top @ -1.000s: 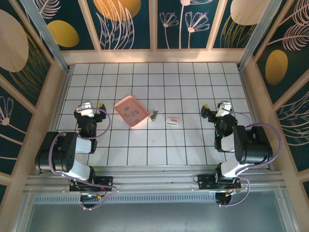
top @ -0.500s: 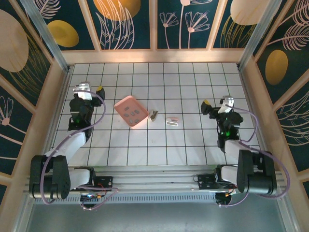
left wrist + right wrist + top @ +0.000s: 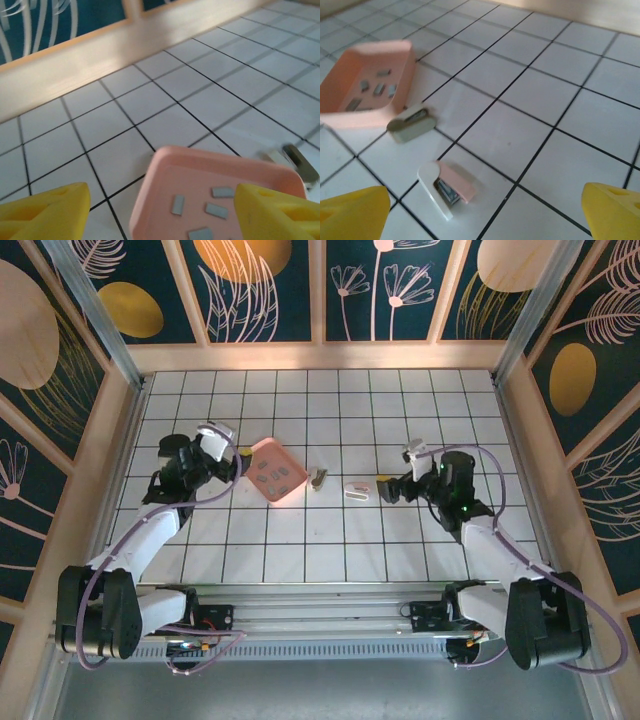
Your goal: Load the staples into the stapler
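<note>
Several small grey staples [image 3: 216, 210] lie loose in the pink tray [image 3: 200, 162], also seen from above as staples [image 3: 270, 476] and from the right as staples [image 3: 375, 88]. A grey-beige mini stapler [image 3: 318, 478] lies just right of the tray, seen as the stapler [image 3: 412, 123] and, at the picture's edge, the stapler [image 3: 300, 162]. My left gripper [image 3: 234, 463] hovers at the tray's left edge. In its wrist view the left gripper [image 3: 160, 217] is open, with the tray between its yellow fingertips [image 3: 47, 212]. My right gripper [image 3: 386, 487] is open and holds nothing.
A second mini stapler [image 3: 447, 187], white and pink, lies on the tiles just ahead of my right gripper [image 3: 482, 217] and shows from above as the pink-white stapler [image 3: 357, 491]. A wooden wall [image 3: 100, 55] bounds the tiled table.
Both arms have swung inward from the table's sides. The left gripper reached the tray's left edge, and the right gripper moved left toward the pink-white stapler.
</note>
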You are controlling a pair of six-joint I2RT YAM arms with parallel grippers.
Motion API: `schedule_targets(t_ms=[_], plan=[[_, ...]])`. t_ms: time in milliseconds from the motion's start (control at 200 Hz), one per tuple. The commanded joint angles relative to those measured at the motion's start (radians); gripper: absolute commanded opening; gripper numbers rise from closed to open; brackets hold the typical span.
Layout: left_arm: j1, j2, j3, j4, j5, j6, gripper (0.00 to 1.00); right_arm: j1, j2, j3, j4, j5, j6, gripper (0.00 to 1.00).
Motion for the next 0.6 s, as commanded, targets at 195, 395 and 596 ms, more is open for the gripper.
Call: schedule_targets(t_ms=[195,395,596], plan=[[-0.017,0.086,0.071,-0.185,0.144,0.382,0.75,0.039,0.310,0.267,-0.365,-0.095,-0.595,0.93],[-0.020,0.124,0.098,-0.210,0.158,0.413,0.75,0.064,0.473,0.404,-0.485,-0.086,-0.749,0.90],[-0.022,0.149,0.098,-0.215,0.155,0.428,0.75,0.095,0.569,0.447,-0.474,-0.078,-0.822,0.89]])
